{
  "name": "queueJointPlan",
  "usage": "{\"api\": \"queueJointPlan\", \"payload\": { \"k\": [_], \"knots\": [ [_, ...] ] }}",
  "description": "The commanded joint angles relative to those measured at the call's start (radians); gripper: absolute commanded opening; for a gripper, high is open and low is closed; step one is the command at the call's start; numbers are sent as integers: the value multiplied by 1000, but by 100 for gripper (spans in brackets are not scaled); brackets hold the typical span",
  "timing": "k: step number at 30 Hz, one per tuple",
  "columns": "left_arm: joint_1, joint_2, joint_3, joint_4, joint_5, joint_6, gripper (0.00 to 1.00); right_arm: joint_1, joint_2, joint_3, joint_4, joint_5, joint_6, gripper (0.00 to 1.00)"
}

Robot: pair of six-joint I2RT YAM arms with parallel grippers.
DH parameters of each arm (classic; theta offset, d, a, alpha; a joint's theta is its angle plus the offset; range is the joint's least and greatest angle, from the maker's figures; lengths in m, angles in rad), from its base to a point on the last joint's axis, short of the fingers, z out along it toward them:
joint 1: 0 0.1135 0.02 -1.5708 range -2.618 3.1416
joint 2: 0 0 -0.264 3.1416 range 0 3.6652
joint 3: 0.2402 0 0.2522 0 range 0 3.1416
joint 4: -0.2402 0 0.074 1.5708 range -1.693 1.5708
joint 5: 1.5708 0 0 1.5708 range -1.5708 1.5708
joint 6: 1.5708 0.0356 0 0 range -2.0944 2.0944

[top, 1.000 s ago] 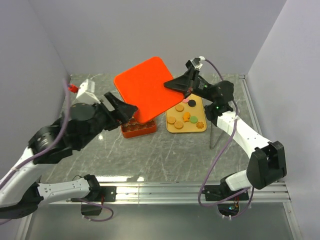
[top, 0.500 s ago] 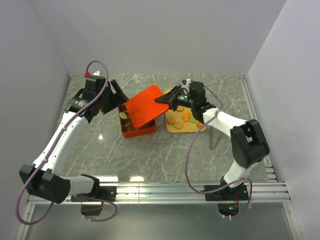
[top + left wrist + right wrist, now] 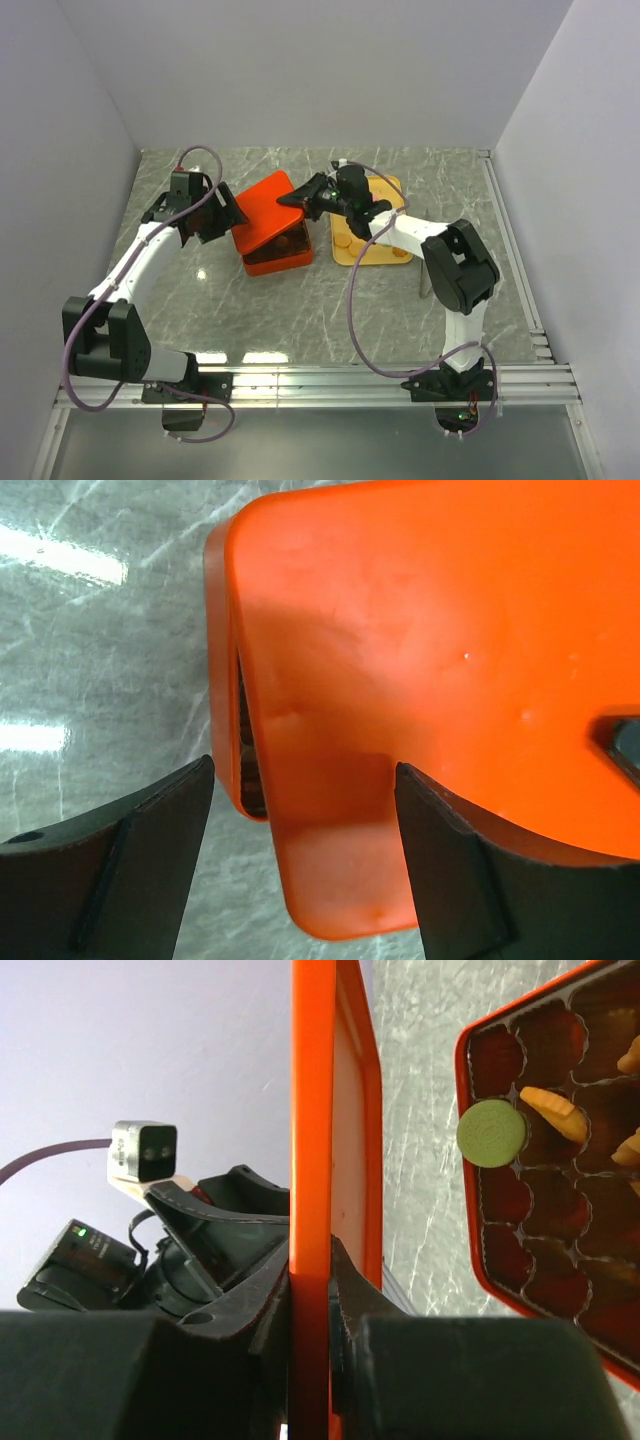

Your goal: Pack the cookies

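Right tool [image 3: 297, 197]: pressed together on the edge of the orange-red lid [image 3: 262, 205]. My wrist view shows the lid edge-on, pinched between the fingers [image 3: 262, 1295].
Left tool [image 3: 302, 780]: spread, straddling the lid's opposite corner. The outer finger [image 3: 150, 850] stands clear of it.
Lid: tilted over the gridded box [image 3: 278, 266], one side raised, not seated.
Cookies [image 3: 552, 1110]: several lie in the box's compartments. A green cookie [image 3: 491, 1132] sits high by the rim. My right arm hides most of the tan tray [image 3: 392, 192] beside the box on the surface [image 3: 330, 310].
Handling: I judge the cookies light, stiff and smooth, so likely to skid. I would pinch one across its rim from above.
Risk: the high green cookie may stop the lid seating.
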Motion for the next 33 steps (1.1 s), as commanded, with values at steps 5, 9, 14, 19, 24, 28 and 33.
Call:
{"api": "queueJointPlan", "payload": {
  "k": [5, 9, 14, 19, 24, 28, 33],
  "knots": [
    [19, 80, -42, 146, 68, 52, 77, 35, 16, 7, 94, 113, 13, 0],
    [27, 137, -37, 164, 70, 73, 77, 58, 18, -14, 110, 159, 13, 0],
    [39, 208, -11, 175, 76, 92, 76, 75, 56, -3, 144, 164, 39, 0],
    [42, 252, 16, 178, 82, 113, 75, 90, 77, -6, 156, 179, 44, 0],
    [42, 279, 7, 201, 117, 120, 73, 89, 44, -59, 144, 199, 36, 0],
    [42, 285, -59, 268, 163, 107, 72, 89, 12, -98, 131, 204, 18, 0],
    [42, 314, -109, 331, 193, 84, 71, 89, -22, -164, 145, 210, 7, 0]
  ]
}}
